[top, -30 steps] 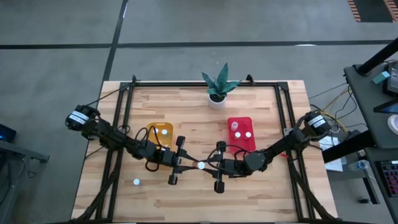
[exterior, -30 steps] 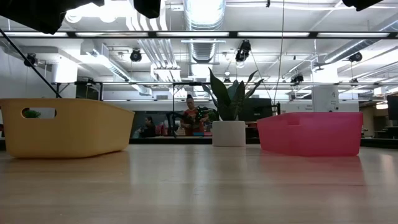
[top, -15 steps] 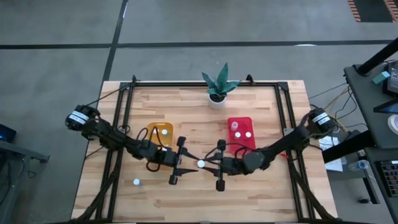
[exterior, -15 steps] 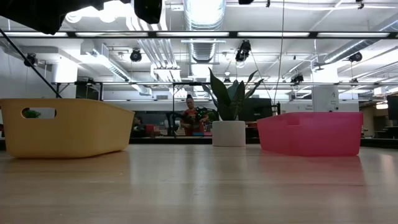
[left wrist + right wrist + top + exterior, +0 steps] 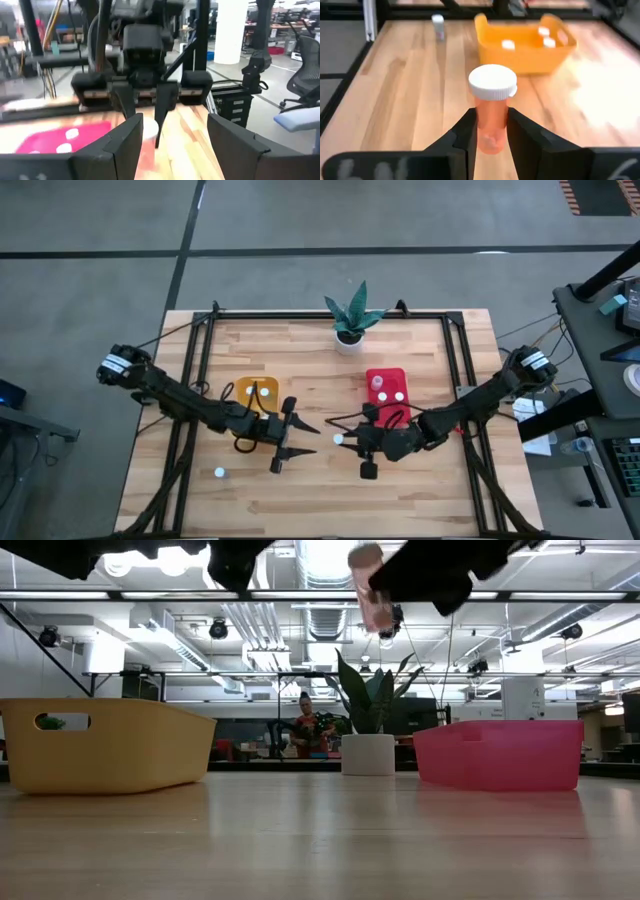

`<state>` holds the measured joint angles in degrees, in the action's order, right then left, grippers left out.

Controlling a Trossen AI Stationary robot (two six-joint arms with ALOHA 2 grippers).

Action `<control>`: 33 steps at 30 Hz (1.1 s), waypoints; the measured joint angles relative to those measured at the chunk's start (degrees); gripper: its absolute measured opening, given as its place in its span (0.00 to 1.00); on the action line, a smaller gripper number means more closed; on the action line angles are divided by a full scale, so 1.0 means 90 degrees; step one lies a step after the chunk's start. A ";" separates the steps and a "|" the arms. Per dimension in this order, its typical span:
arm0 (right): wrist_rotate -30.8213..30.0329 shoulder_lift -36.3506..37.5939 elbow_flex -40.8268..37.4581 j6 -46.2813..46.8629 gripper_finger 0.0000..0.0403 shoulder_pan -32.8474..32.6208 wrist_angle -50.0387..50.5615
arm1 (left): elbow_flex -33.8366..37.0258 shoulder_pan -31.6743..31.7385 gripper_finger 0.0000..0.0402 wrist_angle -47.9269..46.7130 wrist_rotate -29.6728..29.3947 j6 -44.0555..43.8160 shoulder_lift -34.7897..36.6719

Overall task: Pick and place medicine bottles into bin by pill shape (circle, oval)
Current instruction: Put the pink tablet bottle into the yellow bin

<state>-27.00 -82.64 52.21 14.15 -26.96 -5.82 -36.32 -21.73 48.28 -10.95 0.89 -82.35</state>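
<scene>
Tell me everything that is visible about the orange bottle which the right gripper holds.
The orange bottle is a small, translucent, plastic-looking cylinder with a white ribbed cap. It stands upright, clamped on its body below the cap by the right gripper, and hangs in the air above the wooden table, between the yellow bin and the red bin. Nothing else touches it.

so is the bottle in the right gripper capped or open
Capped: the orange bottle in the right gripper has its white cap on.

Bare table (image 5: 330,490) between yellow bin (image 5: 243,392) and red bin (image 5: 388,406).
</scene>
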 joint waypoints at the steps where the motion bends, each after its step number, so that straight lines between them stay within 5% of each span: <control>1: -0.0005 -0.0014 0.0000 0.0139 0.21 0.0003 0.0106 | -0.0001 0.0017 0.51 -0.0046 -0.0003 -0.0130 -0.0002; 8: -0.0005 -0.0193 0.0002 0.0496 0.21 0.0012 0.0327 | -0.0173 0.0179 0.51 -0.0554 -0.0054 -0.0875 -0.0159; 33: -0.0017 -0.0200 0.0005 0.0430 0.21 0.0055 0.0252 | -0.1300 0.0388 0.51 -0.0559 -0.0313 -0.0884 -0.1898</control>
<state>-27.16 -84.44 52.25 18.02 -26.47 -3.55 -48.01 -18.24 43.25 -13.76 -7.07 -99.43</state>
